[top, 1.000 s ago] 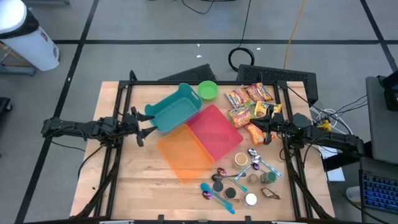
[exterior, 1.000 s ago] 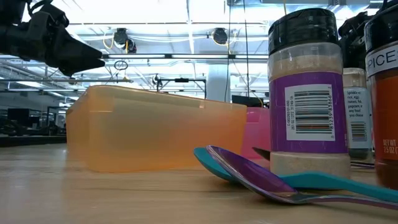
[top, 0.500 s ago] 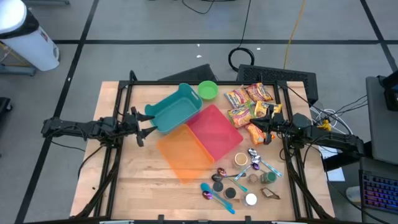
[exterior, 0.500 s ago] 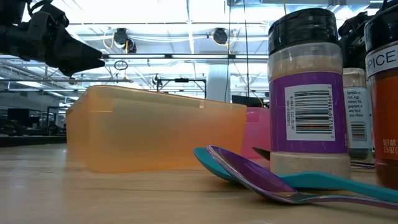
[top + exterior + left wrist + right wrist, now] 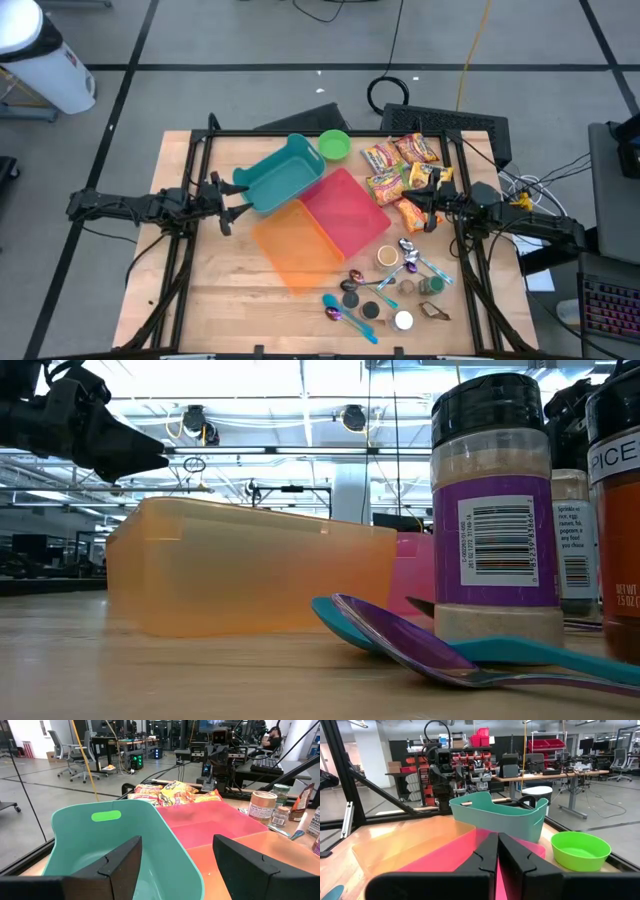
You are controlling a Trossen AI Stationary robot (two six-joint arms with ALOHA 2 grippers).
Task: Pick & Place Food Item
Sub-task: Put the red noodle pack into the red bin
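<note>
Several yellow-and-red food packets (image 5: 392,168) lie flat on the table at the far right, also seen in the left wrist view (image 5: 172,792). My left gripper (image 5: 236,201) hovers open at the table's left, level, in front of the teal bin (image 5: 125,845); nothing is between its fingers. My right gripper (image 5: 412,204) hovers shut at the right side, level, well above an orange packet (image 5: 412,214), and faces the pink bin (image 5: 465,851). It holds nothing.
The teal bin (image 5: 283,175), pink bin (image 5: 346,212) and orange bin (image 5: 297,243) stand side by side mid-table. A green bowl (image 5: 334,144) sits at the far edge. Spice jars (image 5: 497,510) and spoons (image 5: 352,316) crowd the near right.
</note>
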